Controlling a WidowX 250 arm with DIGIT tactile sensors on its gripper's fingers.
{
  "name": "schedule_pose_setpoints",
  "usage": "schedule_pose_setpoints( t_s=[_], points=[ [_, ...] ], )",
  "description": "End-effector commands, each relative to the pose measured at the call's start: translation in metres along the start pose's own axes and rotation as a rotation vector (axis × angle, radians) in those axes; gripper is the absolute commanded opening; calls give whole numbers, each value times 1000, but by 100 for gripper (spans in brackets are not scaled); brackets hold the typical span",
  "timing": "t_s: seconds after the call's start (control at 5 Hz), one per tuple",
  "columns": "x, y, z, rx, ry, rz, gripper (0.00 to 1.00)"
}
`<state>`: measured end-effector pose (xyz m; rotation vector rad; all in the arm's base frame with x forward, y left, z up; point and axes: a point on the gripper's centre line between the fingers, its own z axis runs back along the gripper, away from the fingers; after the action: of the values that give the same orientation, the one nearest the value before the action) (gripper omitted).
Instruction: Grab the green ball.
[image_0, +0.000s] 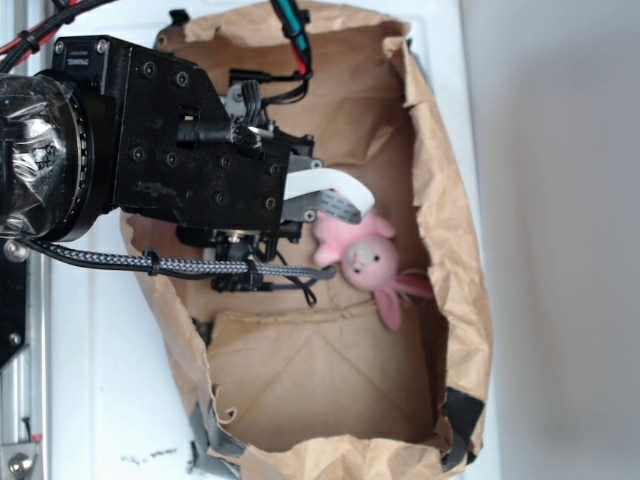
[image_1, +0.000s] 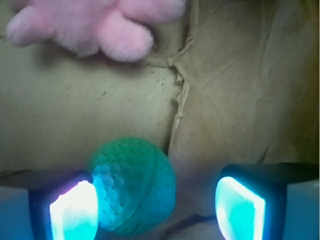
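The green ball (image_1: 135, 185), round with a bumpy surface, lies on brown paper between my glowing fingertips in the wrist view. It rests against the left pad (image_1: 72, 212); a wide gap separates it from the right pad (image_1: 239, 207). My gripper (image_1: 156, 210) is open around it. The exterior view hides the ball beneath the black arm (image_0: 190, 150), which reaches down into the paper bag (image_0: 330, 380).
A pink plush bunny (image_0: 365, 258) lies on the bag floor just right of the wrist; its fur (image_1: 100, 25) fills the top left of the wrist view. Crumpled bag walls (image_0: 455, 240) rise on the right. A braided cable (image_0: 180, 265) crosses below the arm.
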<state>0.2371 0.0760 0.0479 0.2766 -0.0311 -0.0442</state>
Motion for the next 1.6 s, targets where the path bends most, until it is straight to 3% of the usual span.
schedule_pose_setpoints(
  t_s=[0.0,0.6,1.0,1.4],
  points=[
    [11,11,36,-77,-49,15,100],
    [22,5,35,-120,-55,21,100],
    [27,-1,11,-64,-71,23,100],
    [22,3,-5,-5,-48,4,100]
  ],
)
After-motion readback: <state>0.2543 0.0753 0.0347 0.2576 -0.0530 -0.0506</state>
